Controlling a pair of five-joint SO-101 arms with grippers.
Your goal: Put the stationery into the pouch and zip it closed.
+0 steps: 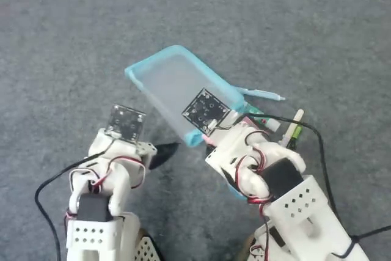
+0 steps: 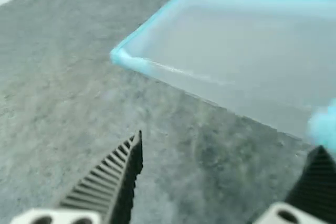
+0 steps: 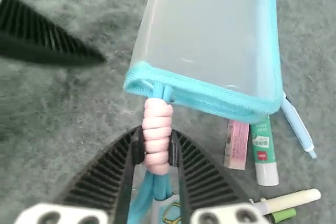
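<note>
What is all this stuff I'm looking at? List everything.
pouch: one, clear with blue trim, mid-table
pink pull: one, on the pouch's zip corner
pen: one, light blue, beside the pouch
glue stick: one, green and white, beside the pouch
small pink item: one, next to the glue stick
markers: two, cream and green, near the glue stick
table: grey
left gripper: open, near the pouch
right gripper: shut on the pink pull

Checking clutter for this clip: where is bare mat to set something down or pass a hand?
Free: the mat left of the pouch and beyond its far edge. Crowded: right of the pouch, where pen, glue stick and marker lie beside the right gripper.
</note>
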